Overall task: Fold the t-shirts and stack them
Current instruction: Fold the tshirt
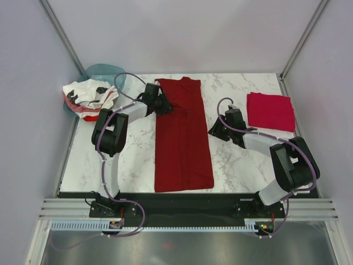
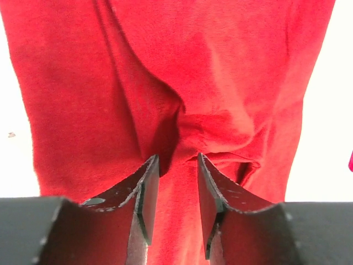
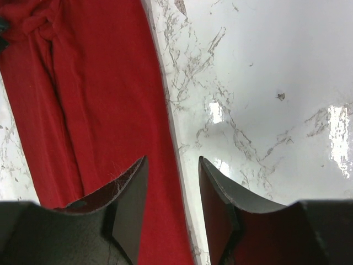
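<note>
Though overhead hides it, left pincer (image 2: 177,160) gapes over maroon shirt (image 2: 165,77).

Robot lab test cell. Marble-look table (image 1: 138,160) boxed in by plain grey panels (image 1: 182,33) on aluminium posts (image 1: 62,34) running to the upper corners; left arm (image 1: 113,132) and right arm (image 1: 287,160) bolted to a black base plate (image 1: 182,200) at the bottom of the frame, with extrusion rail (image 1: 187,211), slotted cable duct (image 1: 182,225) and loose purple cables (image 1: 265,134). Maroon t-shirt (image 1: 182,143) lies flat mid-table between them.
</note>
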Motion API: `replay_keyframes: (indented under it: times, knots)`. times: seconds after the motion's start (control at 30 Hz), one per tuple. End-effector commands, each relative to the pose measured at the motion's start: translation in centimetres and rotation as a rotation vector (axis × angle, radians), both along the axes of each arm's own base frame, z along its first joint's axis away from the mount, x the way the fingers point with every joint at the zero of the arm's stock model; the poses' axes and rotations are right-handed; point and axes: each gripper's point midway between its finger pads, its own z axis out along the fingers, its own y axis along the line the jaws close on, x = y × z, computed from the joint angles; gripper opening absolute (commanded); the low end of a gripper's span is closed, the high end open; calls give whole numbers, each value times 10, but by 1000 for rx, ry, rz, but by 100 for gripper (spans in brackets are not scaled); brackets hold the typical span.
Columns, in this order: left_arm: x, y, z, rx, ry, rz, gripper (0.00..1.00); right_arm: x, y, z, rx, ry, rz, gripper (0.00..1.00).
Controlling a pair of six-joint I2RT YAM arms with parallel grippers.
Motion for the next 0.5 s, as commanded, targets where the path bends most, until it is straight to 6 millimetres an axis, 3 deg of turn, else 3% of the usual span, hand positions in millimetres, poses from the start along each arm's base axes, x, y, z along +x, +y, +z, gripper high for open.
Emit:
replay_keyframes:
  times: [0.0, 0.07, 0.37, 0.47]
  knots:
    - [19, -11, 41, -45, -131, -58, 42, 6, 6, 6, 24, -17, 9, 50]
    - [22, -11, 34, -48, -118, -66, 42, 6, 7, 6, 27, -15, 12, 50]
    - [40, -16, 43, -54, -159, -103, 43, 6, 10, 3, 32, -5, 21, 50]
    - [40, -17, 34, -54, -115, -103, 43, 6, 10, 2, 33, -2, 23, 49]
